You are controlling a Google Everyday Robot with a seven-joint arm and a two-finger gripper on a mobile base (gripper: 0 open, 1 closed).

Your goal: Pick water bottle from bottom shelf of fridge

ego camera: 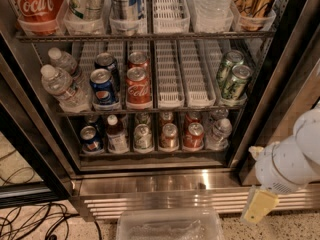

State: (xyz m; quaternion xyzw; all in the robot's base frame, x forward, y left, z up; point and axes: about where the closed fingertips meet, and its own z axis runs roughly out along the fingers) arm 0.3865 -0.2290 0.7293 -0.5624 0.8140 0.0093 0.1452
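Camera view. The water bottle [218,132] stands at the right end of the bottom shelf [150,154] of the fridge [150,185], its rear hidden. The gripper [259,207] hangs at lower right, outside the door frame; it is wide open.

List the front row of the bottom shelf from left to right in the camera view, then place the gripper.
Blue can → dark-drink bottle → silver can → red can → second red can → water bottle. The gripper hangs at lower right, outside the fridge.
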